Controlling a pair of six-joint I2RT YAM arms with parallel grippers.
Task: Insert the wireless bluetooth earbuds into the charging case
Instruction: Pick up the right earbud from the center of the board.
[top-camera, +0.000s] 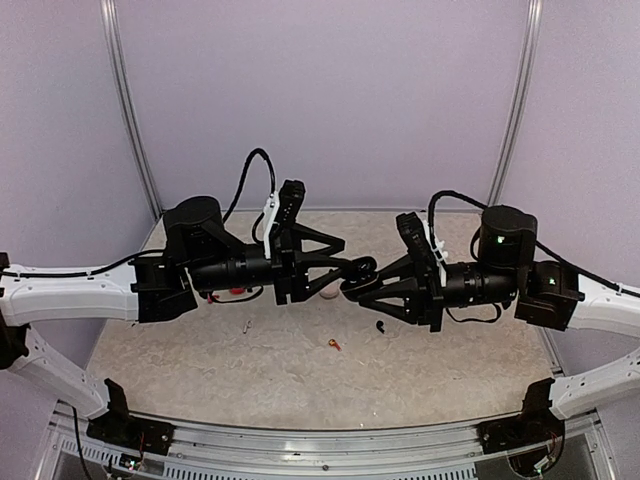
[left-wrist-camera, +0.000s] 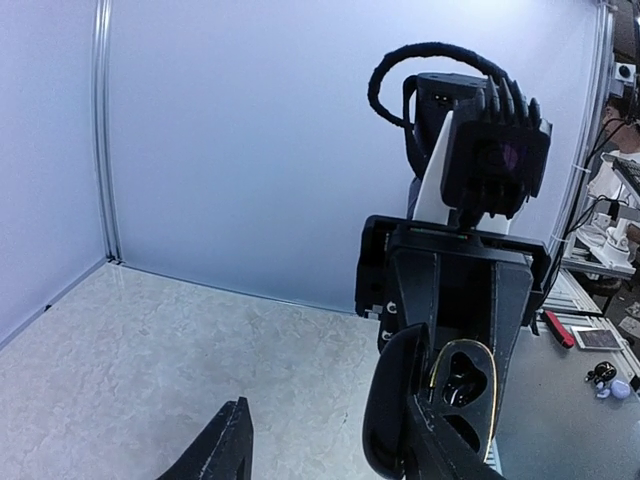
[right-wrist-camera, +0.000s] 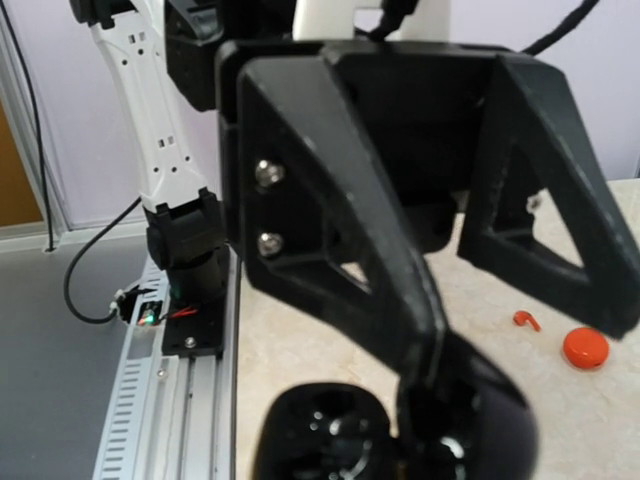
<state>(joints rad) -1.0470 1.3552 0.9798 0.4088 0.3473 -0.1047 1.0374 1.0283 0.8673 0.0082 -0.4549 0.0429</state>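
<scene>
Above the table (top-camera: 200, 370), the right gripper (top-camera: 350, 290) seems clamped on the open case (left-wrist-camera: 462, 385), the left gripper (top-camera: 350, 258) gapes empty beside it, so next it likely must pinch the black bud (top-camera: 381, 326)

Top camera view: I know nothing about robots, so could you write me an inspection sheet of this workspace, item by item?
Surface: pale marbled tabletop.
Job's things: open black charging case sits between the two grippers; orange earbud and black earbud lie loose on the table.
Clutter: red-orange round case; pale round item, too small to identify.
Grippers: right gripper has its jaws closed on the charging case; left gripper has its jaws open, with one finger at the case.
Cables: black cable loops above the left wrist; second black cable loops above the right.
Surroundings: plain lilac walls; metal rail along the near edge.
</scene>
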